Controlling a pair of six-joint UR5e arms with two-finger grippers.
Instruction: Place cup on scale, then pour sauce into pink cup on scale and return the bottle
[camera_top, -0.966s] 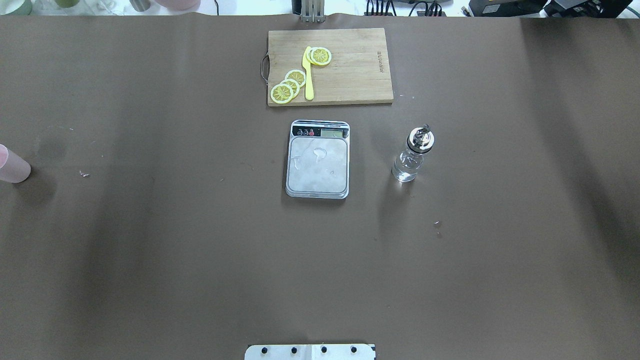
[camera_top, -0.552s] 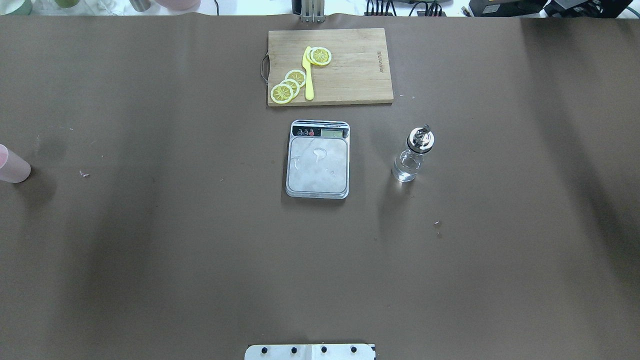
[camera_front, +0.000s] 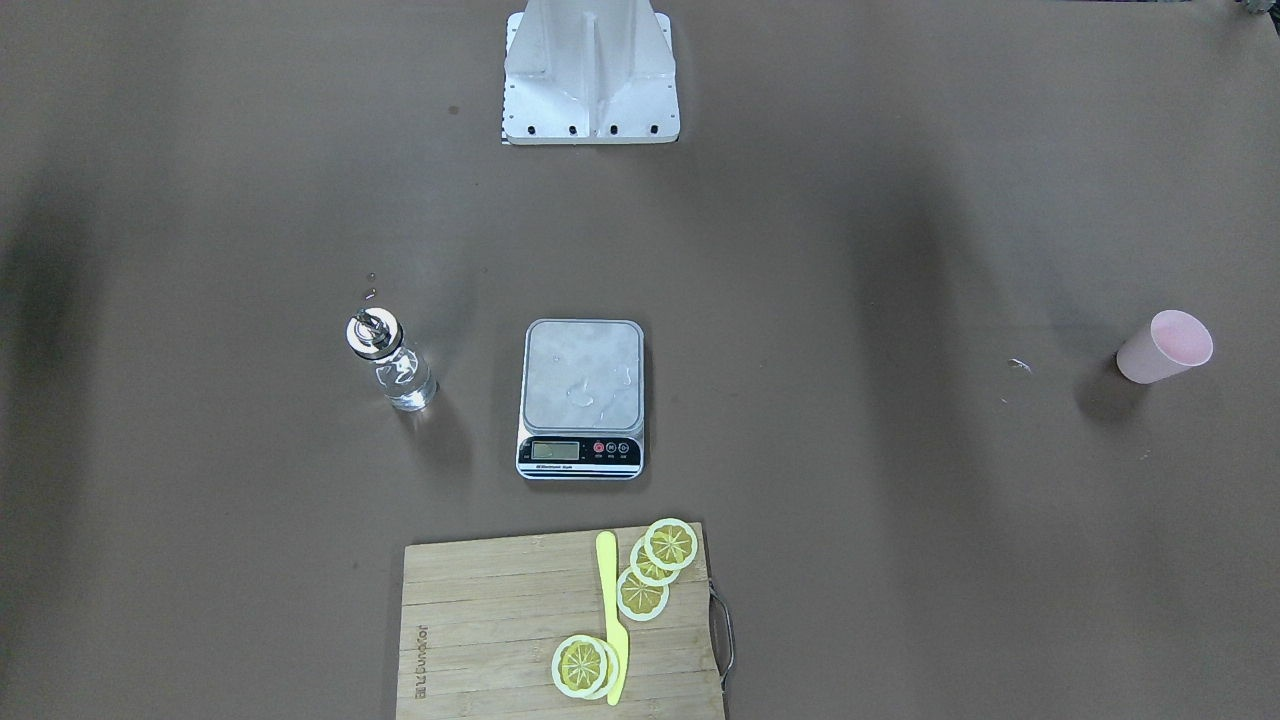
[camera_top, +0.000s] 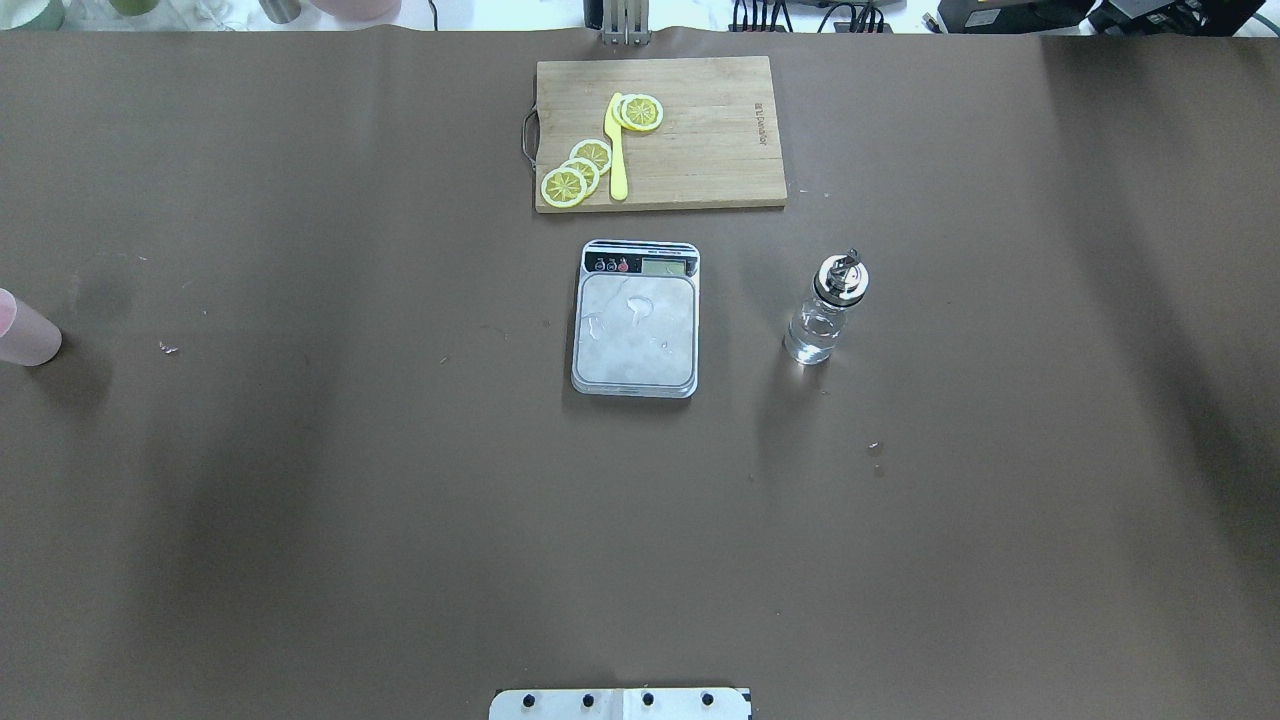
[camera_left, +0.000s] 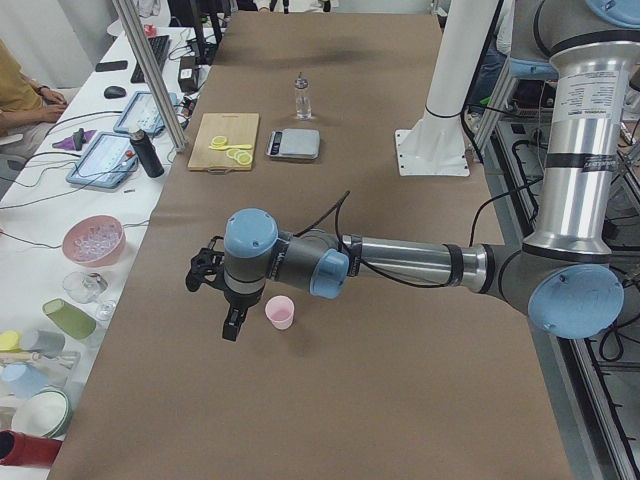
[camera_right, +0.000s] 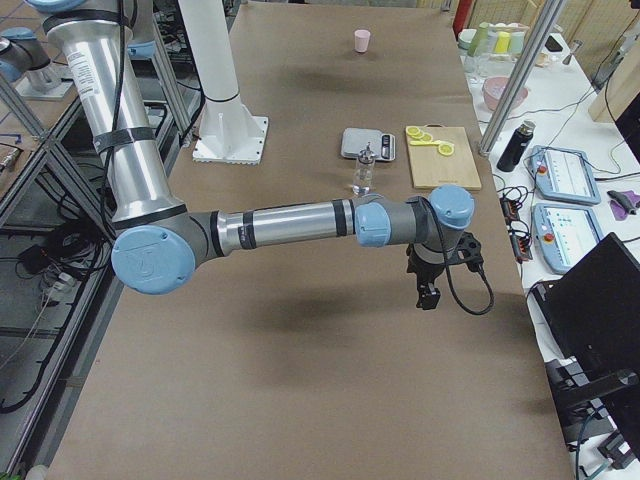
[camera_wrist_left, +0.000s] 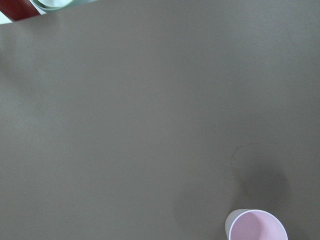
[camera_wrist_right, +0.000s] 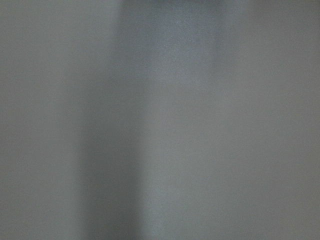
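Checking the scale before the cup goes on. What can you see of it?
The scale is a flat rectangle: a silver-grey platform, metal by its look, and a black front strip with a small LCD, one red button and two dark ones. The reading is too small to make out. Clear wet patches lie on the platform. It lies flat on the brown table cover, strip toward the cutting board, the bottle standing apart on the robot's right. Nothing stands on it.

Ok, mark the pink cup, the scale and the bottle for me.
pink cup (camera_front: 1142, 360): exterior front-facing view, on its outer wall below the rim.
scale (camera_top: 636, 335): overhead exterior view, middle of the silver platform.
bottle (camera_top: 817, 330): overhead exterior view, glass body below the metal cap.
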